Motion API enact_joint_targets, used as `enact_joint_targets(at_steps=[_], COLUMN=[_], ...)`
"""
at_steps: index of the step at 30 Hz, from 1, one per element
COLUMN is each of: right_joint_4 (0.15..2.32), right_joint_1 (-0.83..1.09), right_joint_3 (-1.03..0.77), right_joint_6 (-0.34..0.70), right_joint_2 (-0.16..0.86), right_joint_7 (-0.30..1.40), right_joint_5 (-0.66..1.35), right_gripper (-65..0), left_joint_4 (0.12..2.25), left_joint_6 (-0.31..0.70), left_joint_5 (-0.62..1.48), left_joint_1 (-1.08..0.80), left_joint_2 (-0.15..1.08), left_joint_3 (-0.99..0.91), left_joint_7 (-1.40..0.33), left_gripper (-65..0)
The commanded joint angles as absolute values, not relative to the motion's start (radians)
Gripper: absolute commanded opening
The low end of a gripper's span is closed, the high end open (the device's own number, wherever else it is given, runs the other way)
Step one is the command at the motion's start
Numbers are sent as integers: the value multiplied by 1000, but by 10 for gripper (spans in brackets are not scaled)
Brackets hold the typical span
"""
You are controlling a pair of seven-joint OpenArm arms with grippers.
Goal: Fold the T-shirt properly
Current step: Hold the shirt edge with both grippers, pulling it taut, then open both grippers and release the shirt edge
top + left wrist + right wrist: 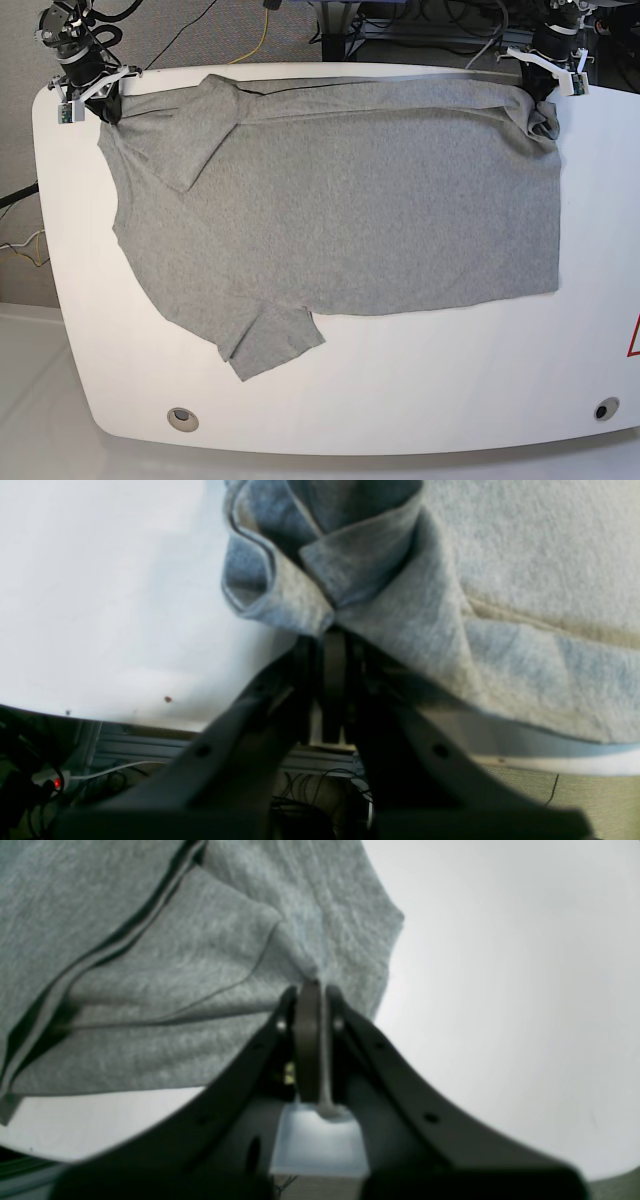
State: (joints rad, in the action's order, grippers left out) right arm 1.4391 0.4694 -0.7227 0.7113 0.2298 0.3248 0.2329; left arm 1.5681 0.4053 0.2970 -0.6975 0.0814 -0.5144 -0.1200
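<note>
The heather-grey T-shirt point(340, 200) lies spread sideways on the white table point(420, 380), neck end at the left, hem at the right, one sleeve point(270, 340) pointing to the front. My left gripper point(540, 92) is shut on the shirt's far right corner; the left wrist view shows the fabric point(350, 570) bunched at the jaw tips of my left gripper point(334, 630). My right gripper point(108, 100) is shut on the far left corner, and in the right wrist view the cloth point(175, 970) is pinched between the closed jaws of my right gripper point(315, 985).
The far table edge runs just behind both grippers. Cables point(240, 40) and equipment lie on the floor beyond it. Two round holes point(181, 418) sit near the front edge, one at each front corner. A red sticker point(634, 340) is at the right edge.
</note>
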Motion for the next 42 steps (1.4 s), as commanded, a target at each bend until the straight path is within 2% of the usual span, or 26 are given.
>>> enact_joint_targets(at_steps=[1, 8, 11, 16, 17, 19, 21, 23, 25, 42], right_joint_4=[1422, 1422, 1422, 1423, 1423, 1423, 1423, 1423, 1423, 1492], right_joint_1=[496, 496, 496, 496, 495, 495, 495, 495, 495, 475], right_joint_3=[-717, -719, -719, -719, -719, -719, -720, -720, -720, -722], right_joint_6=[698, 698, 698, 698, 698, 698, 698, 698, 698, 698], right_joint_2=[228, 228, 228, 228, 228, 228, 228, 231, 231, 234], right_joint_7=[472, 472, 472, 472, 472, 472, 472, 472, 472, 478], right_joint_5=[124, 124, 124, 124, 124, 124, 124, 124, 124, 124], right_gripper=[-650, -650, -650, -640, -612, -547, -457, -384, -344, -368], left_joint_4=[1540, 1541, 1543, 1544, 1544, 1546, 1546, 1546, 1546, 1670], left_joint_6=[357, 360, 363, 400, 414, 418, 418, 418, 420, 420], left_joint_5=[185, 186, 186, 188, 188, 188, 188, 188, 188, 188], left_joint_1=[-730, -730, -730, -730, -730, -730, -730, -730, -730, -740], left_joint_2=[81, 84, 84, 84, 84, 84, 84, 84, 84, 82], left_joint_3=[-513, -513, -513, -513, -513, -512, -512, -512, -512, -513], left_joint_7=[-325, -325, -325, -325, -325, -325, -325, -325, -325, -329], left_gripper=[-638, -633, -563, -291, -204, -121, -109, -125, -132, -128])
